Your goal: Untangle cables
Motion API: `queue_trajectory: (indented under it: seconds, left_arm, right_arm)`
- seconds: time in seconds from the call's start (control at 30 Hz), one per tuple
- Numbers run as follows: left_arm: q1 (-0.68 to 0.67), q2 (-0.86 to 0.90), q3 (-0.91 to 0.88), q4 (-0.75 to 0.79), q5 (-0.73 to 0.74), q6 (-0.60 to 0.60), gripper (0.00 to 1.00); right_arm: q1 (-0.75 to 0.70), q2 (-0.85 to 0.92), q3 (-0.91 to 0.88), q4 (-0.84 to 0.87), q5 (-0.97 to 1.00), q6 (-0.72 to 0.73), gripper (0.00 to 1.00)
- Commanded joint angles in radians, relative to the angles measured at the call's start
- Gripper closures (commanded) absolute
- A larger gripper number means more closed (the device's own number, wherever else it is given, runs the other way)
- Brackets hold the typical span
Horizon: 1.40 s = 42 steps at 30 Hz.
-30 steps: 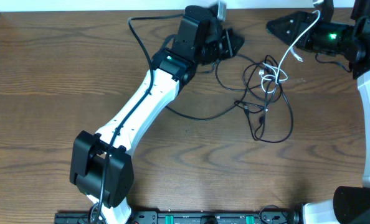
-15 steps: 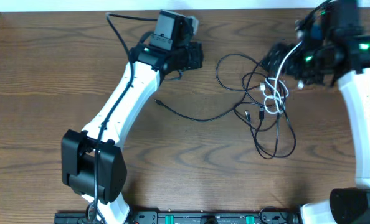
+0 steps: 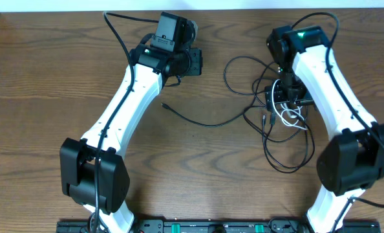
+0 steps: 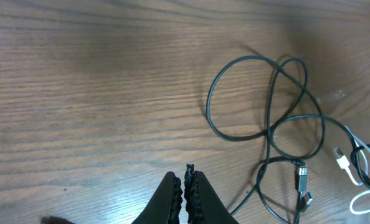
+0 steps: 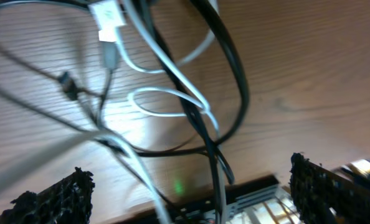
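A brown wood-grain counter (image 3: pixel 43 90) carries, toward its right side, a tangle of thin black cables (image 3: pixel 267 123) mixed with one short white cable (image 3: pixel 289 119). One black strand (image 3: pixel 208 123) trails left, ending in a small plug.

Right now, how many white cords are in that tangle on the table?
1. The white cord lies looped in the middle of the black cables, directly beneath the right arm. The arm covers part of the pile, so another could be hidden.
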Motion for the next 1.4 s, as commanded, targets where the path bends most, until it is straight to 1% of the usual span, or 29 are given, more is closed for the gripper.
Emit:
queue_trajectory:
  seconds: [0.0, 0.2, 0.27, 0.33, 0.4, 0.47, 0.57, 0.63, 0.77, 0.83, 0.9, 0.97, 1.0, 1.03, 1.13, 1.2, 1.3, 1.37]
  left_arm:
    - [0.002, -0.028, 0.005, -0.008, -0.031, 0.029, 0.92]
    - [0.002, -0.028, 0.005, -0.008, -0.031, 0.035, 0.92]
    - [0.002, -0.028, 0.005, -0.008, -0.031, 0.035, 0.92]
    - [0.002, -0.028, 0.005, -0.008, -0.031, 0.035, 0.92]
    - [0.002, -0.028, 0.005, -0.008, -0.031, 0.034, 0.92]
    - [0.002, -0.028, 0.005, -0.010, -0.031, 0.034, 0.92]
    - [0.002, -0.028, 0.005, -0.012, -0.031, 0.034, 0.92]
    - [0.002, -0.028, 0.005, -0.011, -0.031, 0.034, 0.92]
    - [0.002, -0.028, 0.005, -0.011, -0.030, 0.034, 0.92]
    - [0.001, -0.028, 0.005, -0.012, -0.030, 0.034, 0.92]
    - [0.000, -0.028, 0.005, -0.012, -0.030, 0.034, 0.92]
    - [0.001, -0.028, 0.005, -0.012, -0.030, 0.034, 0.92]
    - [0.001, -0.028, 0.005, -0.012, -0.030, 0.034, 0.92]
    - [0.001, -0.028, 0.005, -0.011, -0.030, 0.034, 0.92]
    - [0.006, -0.030, 0.005, -0.010, -0.030, 0.034, 0.92]
    - [0.015, -0.037, 0.006, -0.006, -0.030, 0.033, 0.92]
    - [0.028, -0.062, 0.006, 0.000, -0.001, 0.031, 0.92]
    - [0.029, -0.082, 0.006, 0.011, 0.063, 0.051, 0.91]
  right_arm:
    - [-0.017, -0.001, 0.007, -0.015, 0.107, 0.034, 0.01]
    - [-0.037, 0.008, 0.007, -0.091, 0.112, -0.005, 0.01]
    - [-0.036, 0.008, 0.007, -0.093, 0.098, -0.018, 0.01]
    - [-0.035, 0.008, 0.007, -0.093, 0.079, -0.060, 0.01]
    - [-0.035, 0.008, 0.007, -0.093, 0.098, -0.052, 0.01]
    - [-0.036, 0.008, 0.007, -0.093, 0.166, 0.013, 0.01]
    - [-0.037, 0.008, 0.007, -0.091, 0.343, 0.202, 0.01]
    - [-0.039, 0.008, 0.007, -0.083, 0.434, 0.304, 0.02]
    - [-0.040, 0.008, 0.007, -0.018, 0.490, 0.428, 0.11]
    - [-0.038, 0.008, 0.007, 0.034, 0.496, 0.467, 0.14]
    - [-0.031, 0.008, 0.007, 0.117, 0.497, 0.483, 0.14]
    - [-0.021, 0.008, 0.007, 0.213, 0.467, 0.476, 0.14]
    - [-0.016, 0.008, 0.007, 0.261, 0.442, 0.455, 0.12]
    - [-0.009, 0.008, 0.007, 0.325, 0.395, 0.399, 0.12]
    - [-0.006, 0.006, 0.007, 0.480, 0.198, 0.262, 0.13]
    - [-0.012, 0.003, 0.007, 0.569, 0.024, 0.176, 0.14]
    - [-0.034, -0.006, 0.007, 0.624, -0.116, 0.152, 0.14]
    - [-0.061, -0.018, 0.007, 0.631, -0.182, 0.148, 0.14]
